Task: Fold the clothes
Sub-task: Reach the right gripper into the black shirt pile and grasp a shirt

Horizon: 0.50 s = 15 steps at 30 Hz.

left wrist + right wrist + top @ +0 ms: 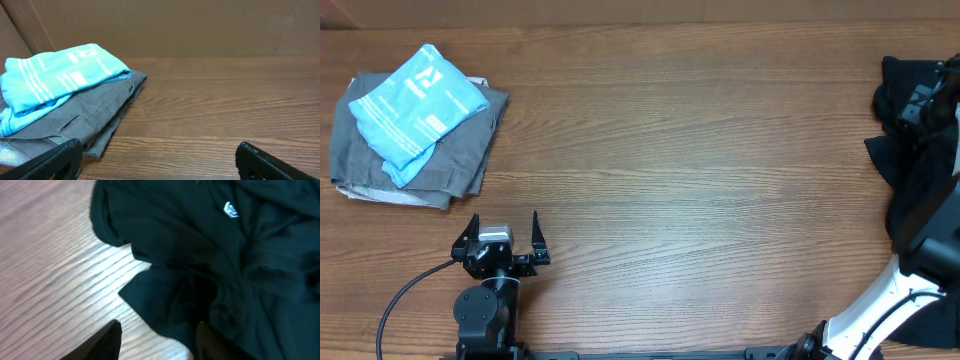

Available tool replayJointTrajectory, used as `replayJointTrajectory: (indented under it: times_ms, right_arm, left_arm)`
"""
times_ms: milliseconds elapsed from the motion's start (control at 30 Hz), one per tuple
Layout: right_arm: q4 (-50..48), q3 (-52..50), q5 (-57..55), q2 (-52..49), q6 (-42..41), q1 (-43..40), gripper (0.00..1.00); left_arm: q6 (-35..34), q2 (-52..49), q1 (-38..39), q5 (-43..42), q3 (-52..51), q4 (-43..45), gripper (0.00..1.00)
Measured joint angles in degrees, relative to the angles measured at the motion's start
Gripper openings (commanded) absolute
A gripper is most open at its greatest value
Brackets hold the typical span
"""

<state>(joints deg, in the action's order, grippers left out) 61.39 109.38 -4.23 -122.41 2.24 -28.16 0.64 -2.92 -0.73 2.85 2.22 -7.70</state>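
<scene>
Right tool [159, 326] is down over the black clothes [902, 160] at the far right edge of the bench [700, 150]. Its two fingers stand partly apart in my wrist view, with a corner of black fabric lying in the gap between them. I can't tell if they're clamped on it or just straddling it. One finger [102, 342] is over bare wood; the other sits at the fabric's edge, too dark to read contact. The clothes are a rumpled heap, unfolded, part of it running off the right side of the overhead view. On top in the wrist view is a black polo shirt [200, 245] with a small white chest logo [230, 210]; folds and a curved hem edge lie on the wood. My right arm comes up from the lower right and crosses over the heap. Left tool [504, 222] is near the front left of the bench, fingers spread wide, nothing between them, pointing toward the far edge. Beyond it, at the far left, is a grey folded garment [450, 150] with a light blue folded cloth [415, 110] with white print resting on top. The left tool is apart from both, and well apart from the clothes.
</scene>
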Motion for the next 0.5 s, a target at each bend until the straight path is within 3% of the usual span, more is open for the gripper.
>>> replayJointTrajectory:
  times_ms: [300,500]
  right_arm:
    - [-1.42,0.0,0.37,-4.63,0.57,-0.15,0.4]
    - [-4.61,0.0,0.39,-7.89,0.55,-1.36,0.4]
  left_arm:
    - [0.0,0.0,0.0,0.0,0.0,0.02,1.0]
    - [0.0,0.0,0.0,0.0,0.0,0.0,1.0]
